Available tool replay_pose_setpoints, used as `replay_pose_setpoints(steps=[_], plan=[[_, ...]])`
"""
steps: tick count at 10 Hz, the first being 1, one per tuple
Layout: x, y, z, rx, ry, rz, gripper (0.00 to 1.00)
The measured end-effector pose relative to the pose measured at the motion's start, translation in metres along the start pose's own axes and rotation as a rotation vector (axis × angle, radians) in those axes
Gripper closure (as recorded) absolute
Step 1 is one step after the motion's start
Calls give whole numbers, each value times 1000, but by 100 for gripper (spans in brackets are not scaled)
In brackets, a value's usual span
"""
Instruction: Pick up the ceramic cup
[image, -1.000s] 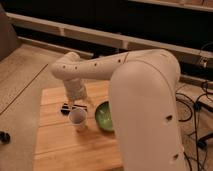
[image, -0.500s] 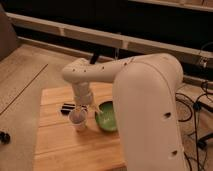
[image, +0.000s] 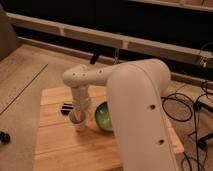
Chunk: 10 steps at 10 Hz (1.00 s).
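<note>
The ceramic cup (image: 79, 123) is a small white tapered cup standing on the wooden table (image: 65, 150), just left of the green bowl (image: 104, 118). My gripper (image: 78, 114) hangs down from the white arm (image: 135, 100) and sits right at the cup's rim, with one finger reaching into the cup's open top. The cup's lower part shows below the gripper and rests on the table.
A small black object (image: 66, 107) lies on the table left of the gripper. The big white arm covers the table's right side. Cables (image: 192, 107) lie on the floor at the right. A dark ledge (image: 100, 37) runs behind the table.
The arm has swung toward the cup and lowered. The gripper, which was above the cup, now sits at its rim. Cup and bowl have not moved.
</note>
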<state>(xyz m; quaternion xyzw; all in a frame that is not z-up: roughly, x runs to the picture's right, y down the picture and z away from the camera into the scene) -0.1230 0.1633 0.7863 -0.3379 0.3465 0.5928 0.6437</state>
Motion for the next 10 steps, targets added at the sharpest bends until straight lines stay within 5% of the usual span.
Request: replay_pose_setpoints(steps=[2,5,10], plan=[[-3,17,-5,-40,-3,-41,95],[-5,49,-38,-76,-72,-127,100],[7,56,-158,7,-361,-188,100]])
